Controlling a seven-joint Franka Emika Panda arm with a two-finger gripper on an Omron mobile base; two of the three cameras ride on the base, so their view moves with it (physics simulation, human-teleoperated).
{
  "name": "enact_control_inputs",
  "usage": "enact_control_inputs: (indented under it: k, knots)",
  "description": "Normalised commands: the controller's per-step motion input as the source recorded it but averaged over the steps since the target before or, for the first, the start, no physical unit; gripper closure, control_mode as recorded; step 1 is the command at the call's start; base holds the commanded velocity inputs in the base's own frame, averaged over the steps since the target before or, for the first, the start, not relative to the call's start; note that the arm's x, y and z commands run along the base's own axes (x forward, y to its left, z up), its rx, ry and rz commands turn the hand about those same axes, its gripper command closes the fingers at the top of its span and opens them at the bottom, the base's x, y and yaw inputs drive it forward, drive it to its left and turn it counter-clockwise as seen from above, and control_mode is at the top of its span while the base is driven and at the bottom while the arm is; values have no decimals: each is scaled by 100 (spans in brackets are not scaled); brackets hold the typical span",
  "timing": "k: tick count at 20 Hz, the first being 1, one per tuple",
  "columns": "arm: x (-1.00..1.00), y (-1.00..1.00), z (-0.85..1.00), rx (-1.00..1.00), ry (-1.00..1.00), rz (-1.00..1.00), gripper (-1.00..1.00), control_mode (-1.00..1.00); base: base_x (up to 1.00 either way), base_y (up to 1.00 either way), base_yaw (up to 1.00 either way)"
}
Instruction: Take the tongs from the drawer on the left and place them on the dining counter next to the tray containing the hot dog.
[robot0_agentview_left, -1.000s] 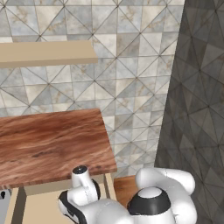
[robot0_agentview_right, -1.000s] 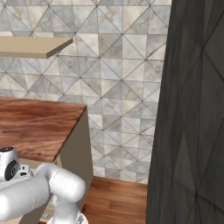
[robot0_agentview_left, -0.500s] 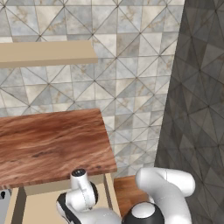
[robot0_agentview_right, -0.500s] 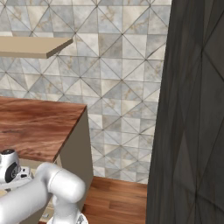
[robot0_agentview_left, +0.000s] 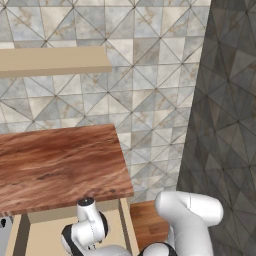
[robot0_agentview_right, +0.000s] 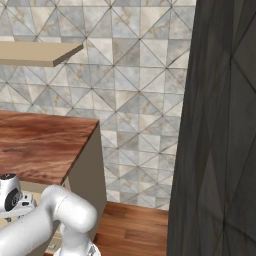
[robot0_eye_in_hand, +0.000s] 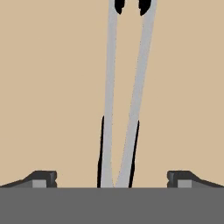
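hand (robot0_eye_in_hand: 112, 177) wide open, empty, tongs (robot0_eye_in_hand: 124, 96) lying between its fingertips on drawer (robot0_eye_in_hand: 48, 87) floor

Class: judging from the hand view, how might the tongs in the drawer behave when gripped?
The tongs look like thin smooth metal, so probably light and slippery. Their two splayed arms would likely spring together when squeezed. Lying flat on the drawer floor, they shouldn't roll.

The pale beige floor of the drawer (robot0_eye_in_hand: 52, 87) carries the tongs (robot0_eye_in_hand: 127, 96), which lie flat on it midway between the wide-apart tips of the pincer (robot0_eye_in_hand: 112, 177). Their two silver arms spread away from the pincer toward the small black ends.
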Motion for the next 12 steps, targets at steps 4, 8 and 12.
enact_control_inputs:
  k: [4,8,12]
  knots:
    - [0,1,-13,0,0,-2,-100,-100,0,0,0]
    - [0,0,-18,0,0,-1,-100,-100,0,0,0]
    - [0,0,-16,0,0,-1,-100,-100,0,0,0]
